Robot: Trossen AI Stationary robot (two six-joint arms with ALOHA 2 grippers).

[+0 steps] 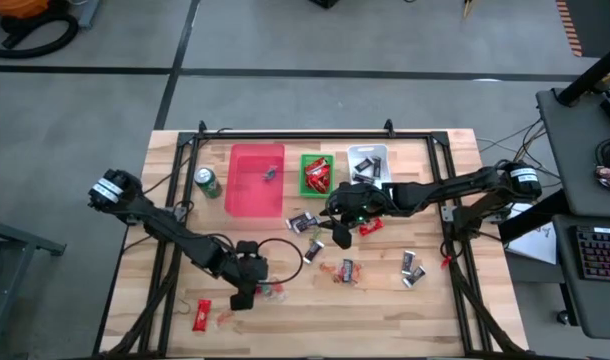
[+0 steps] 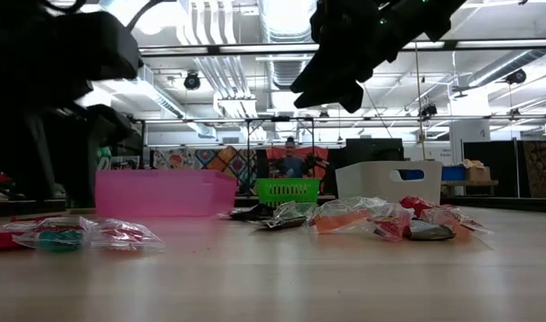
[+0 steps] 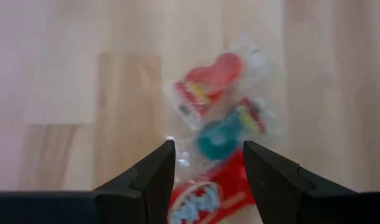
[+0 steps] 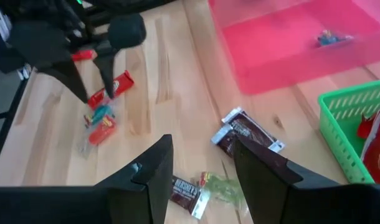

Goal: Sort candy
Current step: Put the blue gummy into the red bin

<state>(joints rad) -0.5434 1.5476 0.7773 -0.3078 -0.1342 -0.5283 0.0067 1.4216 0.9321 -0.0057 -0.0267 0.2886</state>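
Wrapped candy lies scattered on the wooden table (image 1: 385, 300). My left gripper (image 1: 253, 292) (image 3: 209, 146) hangs open, pointing down over a small cluster. Its fingers stand on either side of a red-wrapped candy (image 3: 205, 199), just short of a clear-wrapped red and teal candy (image 3: 221, 118). My right gripper (image 1: 340, 235) (image 4: 202, 140) is open and raised above dark-wrapped candy (image 4: 240, 129) near the table's middle. More candy lies at the near left (image 1: 203, 315) and toward the right (image 1: 412, 265).
Along the far side stand a pink bin (image 1: 257, 180) holding one small candy (image 4: 330, 38), a green basket (image 1: 316, 173) with red candy, and a white bin (image 1: 368, 163) with dark candy. A green can (image 1: 207, 183) stands left of the pink bin.
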